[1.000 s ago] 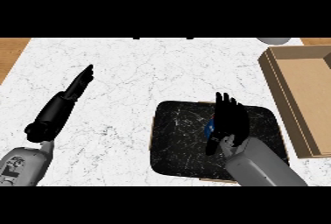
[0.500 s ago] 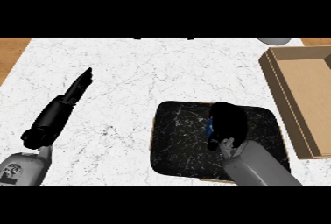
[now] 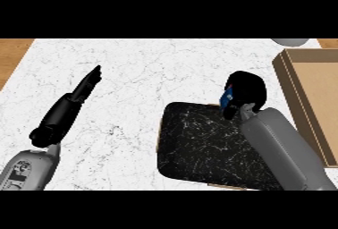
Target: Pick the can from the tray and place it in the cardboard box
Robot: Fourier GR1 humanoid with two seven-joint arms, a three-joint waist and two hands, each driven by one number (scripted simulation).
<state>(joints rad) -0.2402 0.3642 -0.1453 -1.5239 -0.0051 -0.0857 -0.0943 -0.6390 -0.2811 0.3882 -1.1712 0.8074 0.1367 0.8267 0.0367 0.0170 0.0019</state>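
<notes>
Lifted off the tray since the earlier frames: the can [image 3: 227, 97], then down on the dark surface, now up in the right hand [image 3: 246, 91], with only a strip of its blue side visible at the hand's left edge. Wrapped by curled fingers, so gripped and mostly hidden. Carried beyond the far rim of the black tray [image 3: 198, 143], above the white counter [image 3: 152, 67]. Means, by judgement, pick step done and transfer step begun.

Still left of the cardboard box [image 3: 310, 94], near its side wall but apart from it. Needs to cross over that raised wall before going down, so some height required; risk of clipping the wall if moved sideways too low. Plenty of bare box floor for setting down.

Far on the left, resting left hand [image 3: 86, 87], fingers straight, holding nothing, well apart from the path. A pale round thing [image 3: 290, 41] past the box's far corner, cut by the view's edge, too little seen to name.
</notes>
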